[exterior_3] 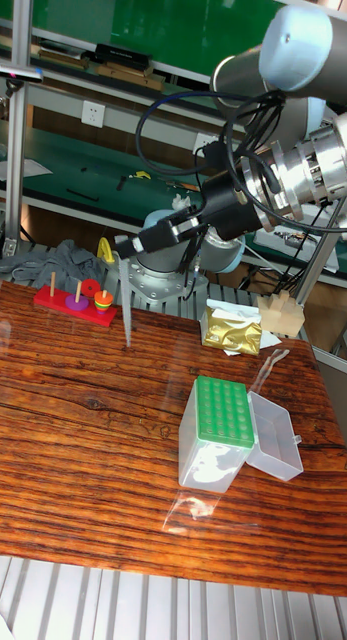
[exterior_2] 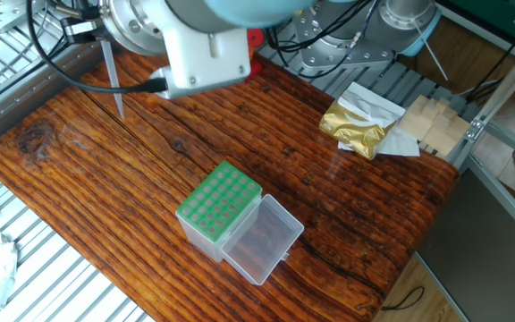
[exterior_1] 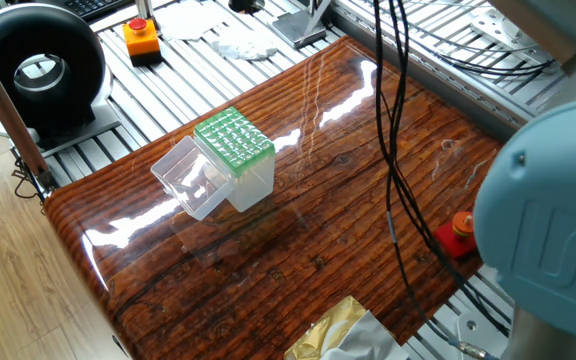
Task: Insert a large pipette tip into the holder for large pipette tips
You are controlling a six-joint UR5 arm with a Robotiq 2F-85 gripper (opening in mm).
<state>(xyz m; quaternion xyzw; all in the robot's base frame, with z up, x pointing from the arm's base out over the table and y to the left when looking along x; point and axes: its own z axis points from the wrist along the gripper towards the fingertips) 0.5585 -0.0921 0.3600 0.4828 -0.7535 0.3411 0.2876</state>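
Note:
The holder for large pipette tips (exterior_2: 220, 204) is a clear box with a green grid top (exterior_3: 224, 411). It stands on the wooden table, visible in all three fixed views (exterior_1: 234, 140), with its clear lid (exterior_2: 263, 240) hinged open beside it. The large pipette tip (exterior_3: 125, 303) hangs upright, point down, well above the table and well left of the holder. My gripper (exterior_3: 123, 254) is shut on its upper end. The same tip (exterior_2: 113, 82) hangs near the table's far left edge. The fingers are hidden in one fixed view.
A gold foil bag (exterior_2: 358, 123) and wooden blocks (exterior_2: 437, 125) lie at the table's far corner. A red peg toy (exterior_3: 77, 298) stands behind the tip. Black cables (exterior_1: 393, 150) hang over the table. A red button (exterior_1: 458, 232) sits far from the arm's base.

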